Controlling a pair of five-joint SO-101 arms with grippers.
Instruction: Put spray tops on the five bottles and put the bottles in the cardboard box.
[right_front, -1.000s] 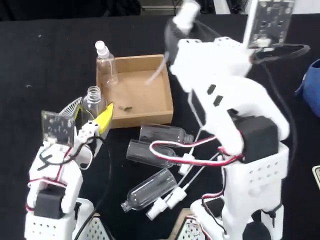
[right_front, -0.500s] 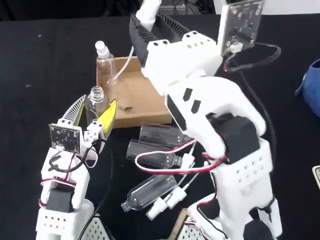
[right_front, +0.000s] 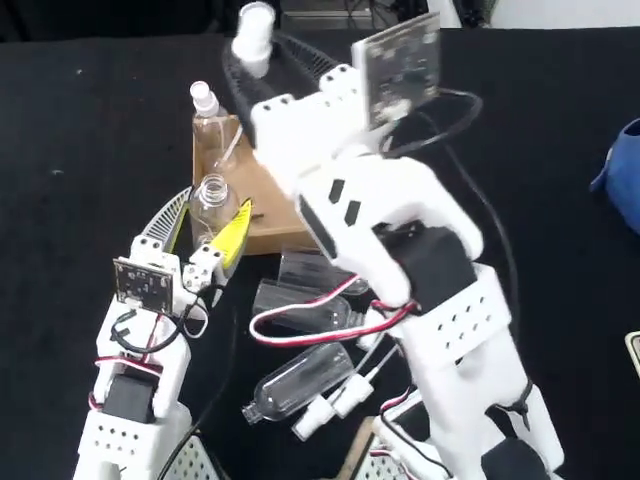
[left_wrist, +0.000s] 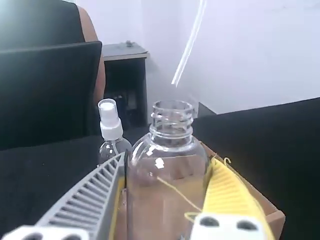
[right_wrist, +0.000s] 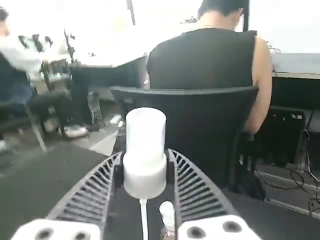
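Clear plastic sits in the left end effector (right_front: 216, 206): we see it closed on an open bottle (right_front: 212, 190), held upright just off the near-left corner of the cardboard box (right_front: 268, 238), in the left half of the tabletop (right_front: 90, 110).

The high view gives us the layout. A capped bottle (right_front: 207, 118) stands in the far-left corner of the box. The lying bottles (right_front: 300, 378), three of them, rest toward the near edge between the arm bases, with loose spray tops (right_front: 318, 412) beside the nearest one.

The left wrist view adds the open bottle's threaded neck, and a thin dip tube (left_wrist: 189, 45) hanging above it with its tip apart from the rim. In the right wrist view the right end effector (right_wrist: 145, 165) is clamped on a white spray top (right_wrist: 145, 135), one ribbed finger on each side and the tube running down from it.

The right arm hides much of the box and parts of the lying bottles in the high view. The open bottle's base is cut off in the left wrist view, so we cannot tell whether it rests on the tabletop.

In the high view the right end effector holds the spray top above the far-left corner of the box.
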